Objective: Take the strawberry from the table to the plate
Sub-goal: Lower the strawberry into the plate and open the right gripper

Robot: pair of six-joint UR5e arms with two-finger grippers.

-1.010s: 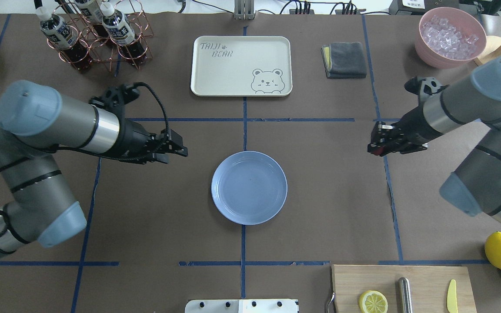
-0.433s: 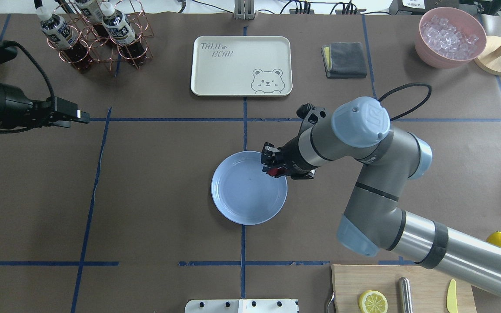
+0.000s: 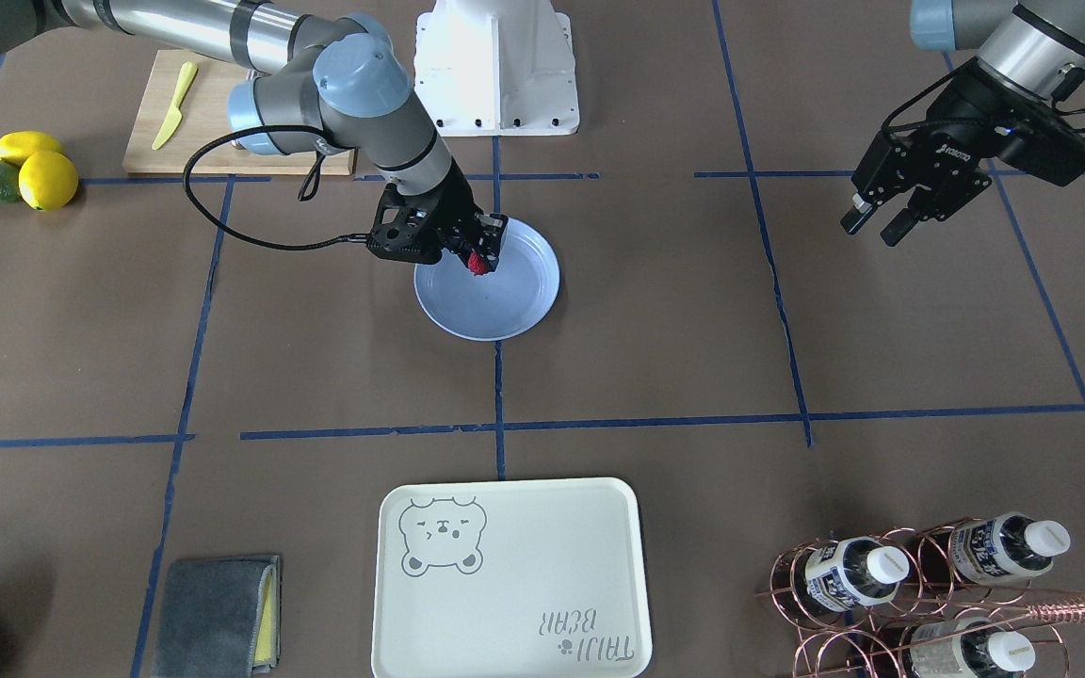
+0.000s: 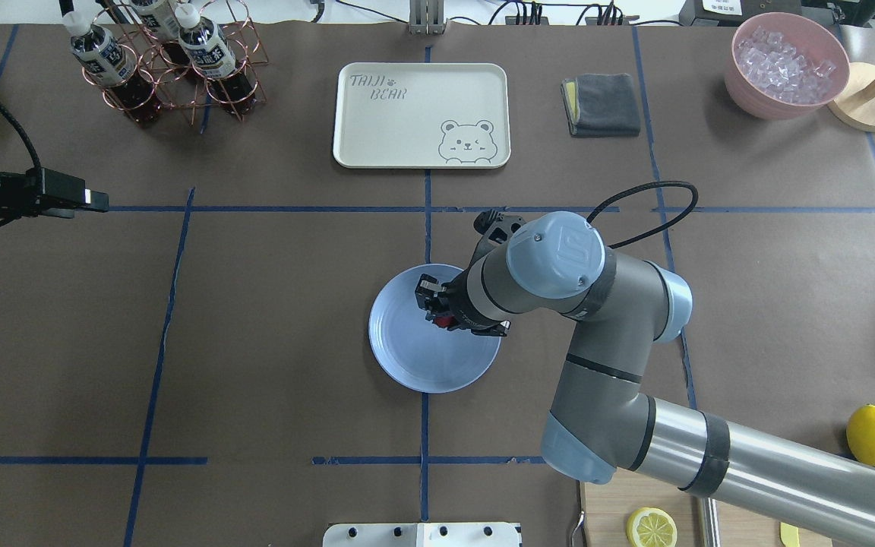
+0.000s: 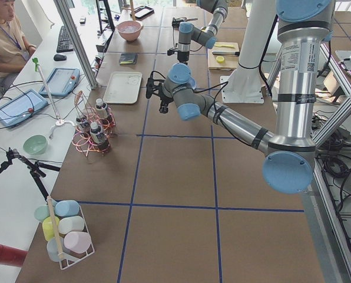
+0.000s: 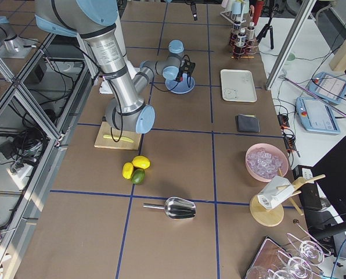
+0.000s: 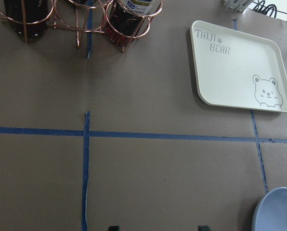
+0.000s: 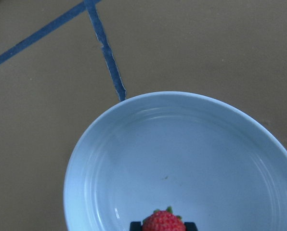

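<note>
The strawberry [image 8: 163, 222] is gripped between the closed fingers of the right pincer [image 4: 441, 317] and held over the inner floor of the plate [image 8: 110, 159]. Contact with the glaze cannot be determined. The placing step is judged close to its end. It is advised that the berry be lowered near the plate's middle before the fingers are parted, so that rolling towards the rim is avoided. The green calyx is seen at the berry's far edge, so its long axis is judged to run forward along the fingers; its tip is cut off. Further out across the bench [image 4: 270, 342], the left pincer [image 3: 872, 224] is parked open and empty.
</note>
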